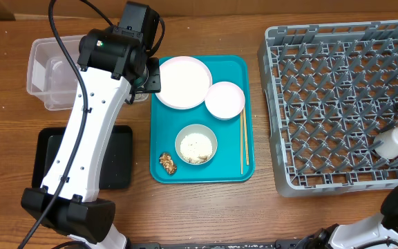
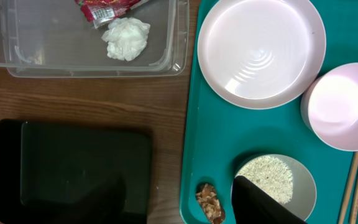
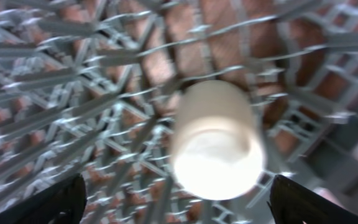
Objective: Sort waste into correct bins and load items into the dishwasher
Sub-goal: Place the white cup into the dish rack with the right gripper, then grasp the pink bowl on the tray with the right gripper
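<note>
**Sorting and loading, part done.** Overhead view: the left claw [image 1: 150, 75] hangs over the gap between the clear tub [image 1: 41, 83] and the teal tray [image 1: 237, 69], just beside the rim of the pink plate [image 1: 184, 81]. Only one of its fingers shows in the left wrist view, but the claw is partly open. The red wrapper [image 2: 107, 6] and the white tissue [image 2: 127, 37] lie inside the tub. On the teal tray are the plate, a smaller white bowl [image 1: 225, 100], the rice bowl [image 1: 196, 145], the brown lump [image 1: 167, 162] and the chopsticks [image 1: 244, 142]. The black tray [image 1: 119, 160] lies on the table below the tub.

Right wrist view (blurred): the right claw [image 3: 176, 186] stands with its fingers wide apart and grips nothing. The white cup [image 3: 216, 140] appears to stand on end among the pegs of the dish rack [image 1: 323, 69].

**Hazards, as judged.**
- The cup, standing on end, may tip between pegs if a finger brushes it.
- The left claw could, if lowered, push the plate into the neighbouring bowl.
- A rice bowl tipped off-centre would scatter grains on the table.
- The chopsticks, lying flat near the tray wall, offer poor purchase.
</note>
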Action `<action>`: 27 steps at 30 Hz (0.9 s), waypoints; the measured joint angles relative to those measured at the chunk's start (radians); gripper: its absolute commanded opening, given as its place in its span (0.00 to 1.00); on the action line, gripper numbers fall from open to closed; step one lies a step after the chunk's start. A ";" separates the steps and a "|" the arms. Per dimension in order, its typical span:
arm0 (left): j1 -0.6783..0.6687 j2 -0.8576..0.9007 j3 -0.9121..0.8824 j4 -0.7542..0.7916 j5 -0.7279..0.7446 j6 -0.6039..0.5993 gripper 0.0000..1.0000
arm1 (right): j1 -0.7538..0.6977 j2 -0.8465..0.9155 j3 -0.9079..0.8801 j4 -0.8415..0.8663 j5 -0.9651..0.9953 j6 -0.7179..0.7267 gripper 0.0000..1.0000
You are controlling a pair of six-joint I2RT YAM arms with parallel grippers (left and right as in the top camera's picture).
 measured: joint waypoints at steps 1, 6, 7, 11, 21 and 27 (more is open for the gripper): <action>0.000 0.000 0.000 0.000 0.000 0.000 0.63 | 0.000 0.000 0.000 0.005 -0.044 -0.013 0.88; 0.000 0.000 0.000 -0.003 0.001 -0.004 0.67 | 0.032 -0.002 0.010 0.033 -0.279 -0.114 0.87; 0.000 0.000 0.000 -0.004 0.001 -0.004 0.68 | 0.057 -0.006 0.020 0.034 -0.307 -0.132 0.88; 0.000 0.000 0.000 -0.005 0.003 -0.005 0.68 | 0.220 -0.060 0.052 0.058 -0.379 -0.201 0.88; 0.000 0.000 0.000 -0.011 0.003 -0.007 0.68 | 0.746 -0.064 0.066 0.096 -0.328 -0.264 0.81; 0.000 0.000 0.000 -0.011 0.003 -0.007 0.68 | 0.884 0.030 0.066 0.111 -0.243 -0.226 0.71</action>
